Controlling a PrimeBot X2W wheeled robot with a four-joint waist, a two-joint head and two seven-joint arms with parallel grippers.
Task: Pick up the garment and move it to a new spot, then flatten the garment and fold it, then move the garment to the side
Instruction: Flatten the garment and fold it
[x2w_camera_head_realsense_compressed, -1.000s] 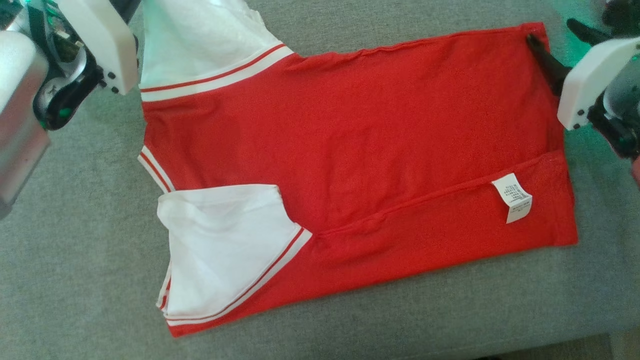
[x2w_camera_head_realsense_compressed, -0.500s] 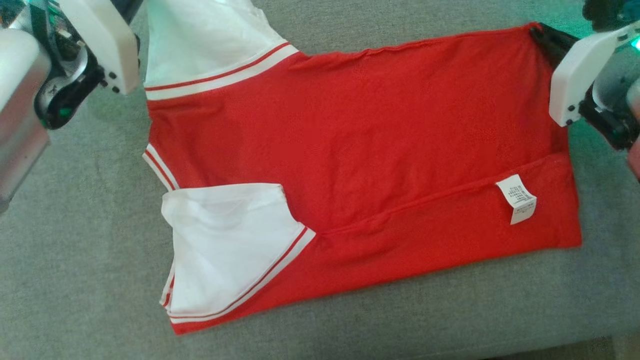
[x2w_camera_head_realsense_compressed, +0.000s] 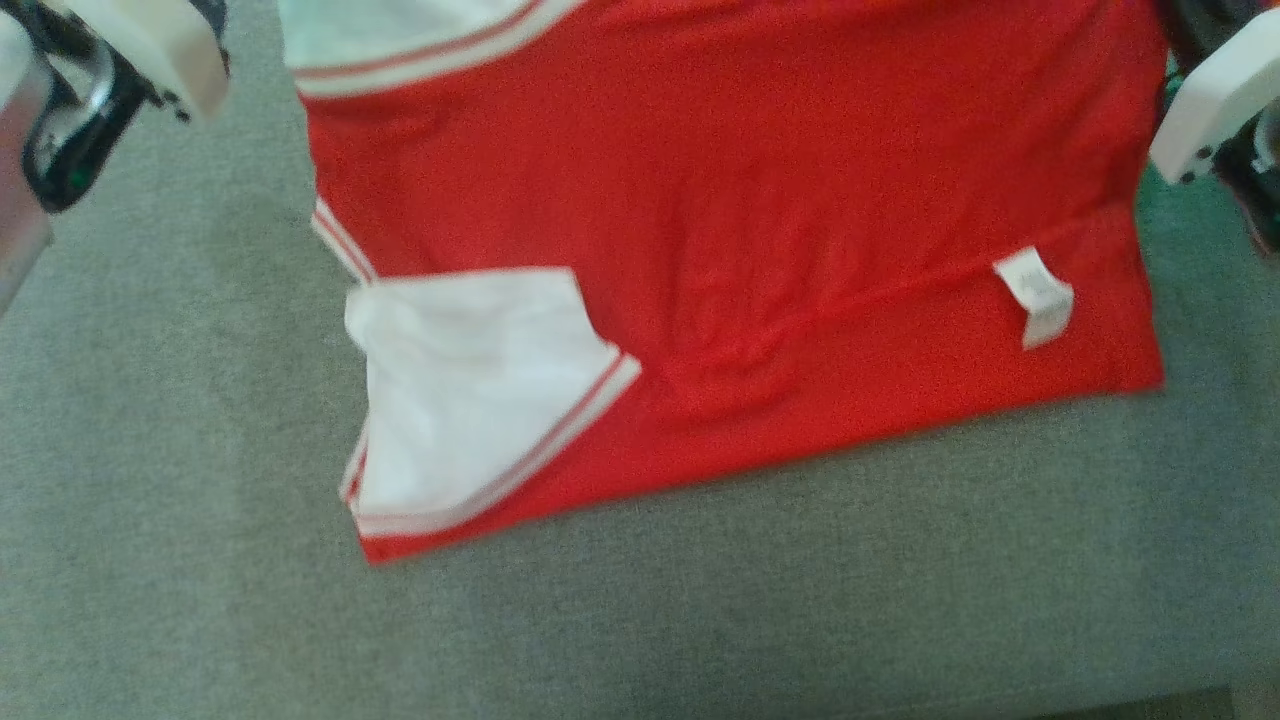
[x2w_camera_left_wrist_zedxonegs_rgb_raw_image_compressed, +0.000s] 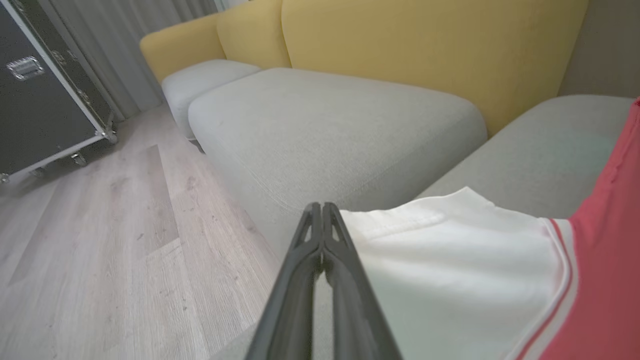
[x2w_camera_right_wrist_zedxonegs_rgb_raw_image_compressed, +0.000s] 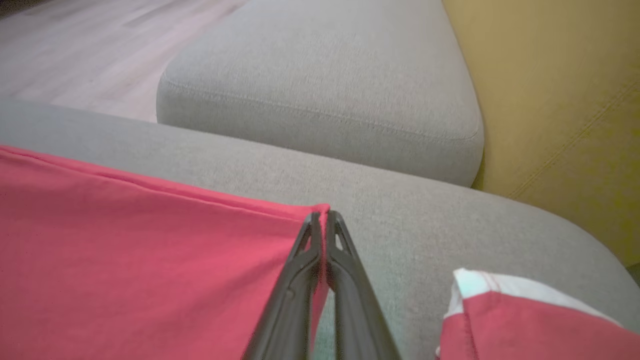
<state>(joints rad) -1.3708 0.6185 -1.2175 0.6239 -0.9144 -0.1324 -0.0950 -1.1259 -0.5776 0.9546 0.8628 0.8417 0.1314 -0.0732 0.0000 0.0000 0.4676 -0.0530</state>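
The garment (x2w_camera_head_realsense_compressed: 720, 200), red with white sleeves and striped trim, lies spread on the grey cushion (x2w_camera_head_realsense_compressed: 700, 620). One white sleeve (x2w_camera_head_realsense_compressed: 470, 390) is folded onto its near left part, and a white label (x2w_camera_head_realsense_compressed: 1035, 295) shows at the right. In the left wrist view my left gripper (x2w_camera_left_wrist_zedxonegs_rgb_raw_image_compressed: 322, 207) is shut at the hem corner of the far white sleeve (x2w_camera_left_wrist_zedxonegs_rgb_raw_image_compressed: 450, 270), seemingly pinching it. My right gripper (x2w_camera_right_wrist_zedxonegs_rgb_raw_image_compressed: 323, 215) is shut on the garment's far red corner (x2w_camera_right_wrist_zedxonegs_rgb_raw_image_compressed: 150, 250), with red cloth between its fingers (x2w_camera_right_wrist_zedxonegs_rgb_raw_image_compressed: 345, 300). Both white gripper housings (x2w_camera_head_realsense_compressed: 150, 40) (x2w_camera_head_realsense_compressed: 1215, 100) flank the garment's far edge.
A second grey cushion (x2w_camera_left_wrist_zedxonegs_rgb_raw_image_compressed: 325, 125) and the yellow sofa back (x2w_camera_left_wrist_zedxonegs_rgb_raw_image_compressed: 400, 50) lie beyond the garment. Wooden floor (x2w_camera_left_wrist_zedxonegs_rgb_raw_image_compressed: 100, 250) and a black wheeled case (x2w_camera_left_wrist_zedxonegs_rgb_raw_image_compressed: 35, 100) are off the cushion's left side. Bare cushion runs along the near edge.
My right gripper has shut on the red corner. The left gripper stays shut. The whole head picture has shifted and blurred, so the camera moved.
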